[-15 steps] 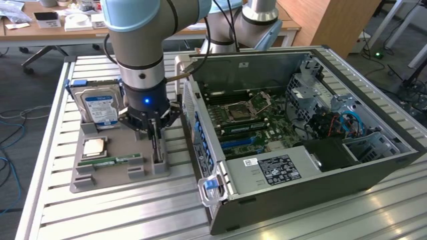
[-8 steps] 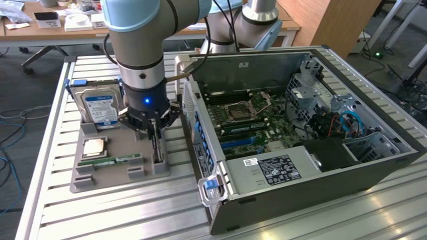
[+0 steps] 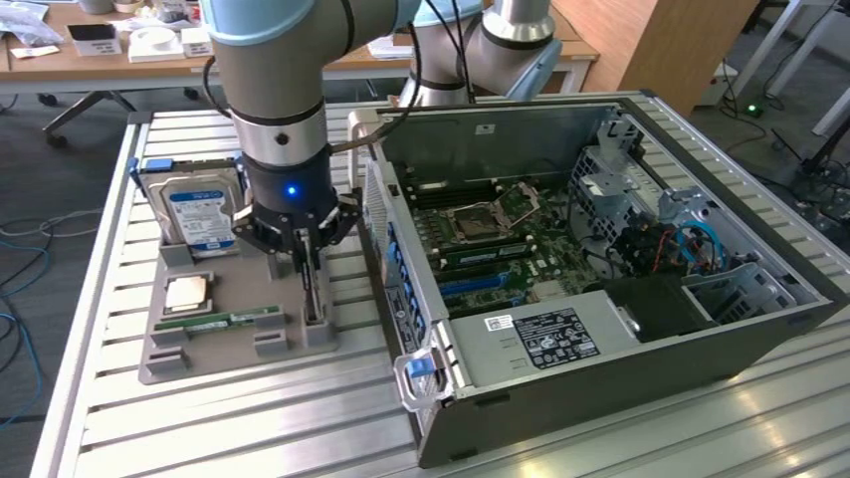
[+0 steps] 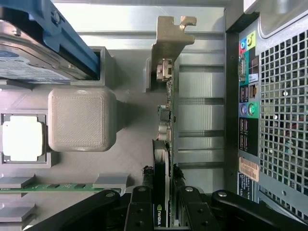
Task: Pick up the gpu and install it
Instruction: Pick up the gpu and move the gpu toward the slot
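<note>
The gpu [image 3: 310,284] is a thin dark card standing on edge in a slot of the grey holder tray [image 3: 219,360], at the tray's side nearest the computer case. In the wrist view the gpu [image 4: 163,144] runs away from the camera, with its pale metal bracket [image 4: 169,43] at the far end. My gripper [image 3: 305,251] points straight down over the card. Its black fingers [image 4: 141,199] press the card's near end from both sides, so the gripper [image 4: 162,192] is shut on it. The card still sits in the tray.
The open computer case [image 3: 598,249] lies on its side at the exterior view's right, motherboard exposed, its rear panel [image 4: 248,110] close beside the tray. The tray also holds a hard drive in a blue frame [image 3: 199,209], a processor chip [image 3: 186,292] and a green memory stick [image 3: 219,322].
</note>
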### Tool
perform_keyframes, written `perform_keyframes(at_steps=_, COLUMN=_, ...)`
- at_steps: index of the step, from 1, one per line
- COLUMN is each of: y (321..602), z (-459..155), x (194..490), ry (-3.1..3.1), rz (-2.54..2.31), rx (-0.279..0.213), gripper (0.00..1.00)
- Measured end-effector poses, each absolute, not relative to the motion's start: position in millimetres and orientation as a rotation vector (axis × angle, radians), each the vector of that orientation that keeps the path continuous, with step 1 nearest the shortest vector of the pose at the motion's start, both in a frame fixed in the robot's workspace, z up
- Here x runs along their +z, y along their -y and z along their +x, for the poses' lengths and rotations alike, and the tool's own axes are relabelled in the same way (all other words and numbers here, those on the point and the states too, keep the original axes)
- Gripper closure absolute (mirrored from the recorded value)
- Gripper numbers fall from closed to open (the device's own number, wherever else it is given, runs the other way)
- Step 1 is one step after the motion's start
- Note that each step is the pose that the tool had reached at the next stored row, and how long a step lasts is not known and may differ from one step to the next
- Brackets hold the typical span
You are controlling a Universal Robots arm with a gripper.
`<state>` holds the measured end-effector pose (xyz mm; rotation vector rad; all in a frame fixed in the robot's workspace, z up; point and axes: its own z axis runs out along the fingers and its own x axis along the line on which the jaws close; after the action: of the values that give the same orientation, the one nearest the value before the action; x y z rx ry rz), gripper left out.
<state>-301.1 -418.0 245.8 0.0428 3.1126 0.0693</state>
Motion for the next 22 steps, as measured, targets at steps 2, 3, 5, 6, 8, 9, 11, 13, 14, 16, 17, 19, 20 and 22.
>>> perform_keyframes(at_steps=2, y=418, z=-301, x=251, ry=-3.113, rz=0.043, rx=0.069, gripper=0.74)
perform_keyframes(at_steps=3, y=418, z=-301, x=254, ry=-3.113, rz=0.043, rx=0.069, gripper=0.74)
perform_keyframes(at_steps=5, y=418, z=-301, x=261, ry=-3.113, rz=0.043, rx=0.069, gripper=0.74)
perform_keyframes(at_steps=6, y=418, z=-301, x=264, ry=-3.113, rz=0.043, rx=0.069, gripper=0.74)
perform_keyframes(at_steps=8, y=418, z=-301, x=272, ry=-3.113, rz=0.043, rx=0.069, gripper=0.74)
perform_keyframes(at_steps=9, y=418, z=-301, x=276, ry=-3.113, rz=0.043, rx=0.069, gripper=0.74)
perform_keyframes(at_steps=11, y=418, z=-301, x=285, ry=-3.113, rz=0.043, rx=0.069, gripper=0.74)
perform_keyframes(at_steps=13, y=418, z=-301, x=294, ry=-3.113, rz=0.043, rx=0.069, gripper=0.74)
perform_keyframes(at_steps=14, y=418, z=-301, x=299, ry=-3.113, rz=0.043, rx=0.069, gripper=0.74)
perform_keyframes(at_steps=16, y=418, z=-301, x=308, ry=-3.113, rz=0.043, rx=0.069, gripper=0.74)
perform_keyframes(at_steps=17, y=418, z=-301, x=312, ry=-3.113, rz=0.043, rx=0.069, gripper=0.74)
perform_keyframes(at_steps=19, y=418, z=-301, x=321, ry=-3.113, rz=0.043, rx=0.069, gripper=0.74)
perform_keyframes(at_steps=20, y=418, z=-301, x=325, ry=-3.113, rz=0.043, rx=0.069, gripper=0.74)
perform_keyframes(at_steps=22, y=418, z=-301, x=334, ry=-3.113, rz=0.043, rx=0.069, gripper=0.74)
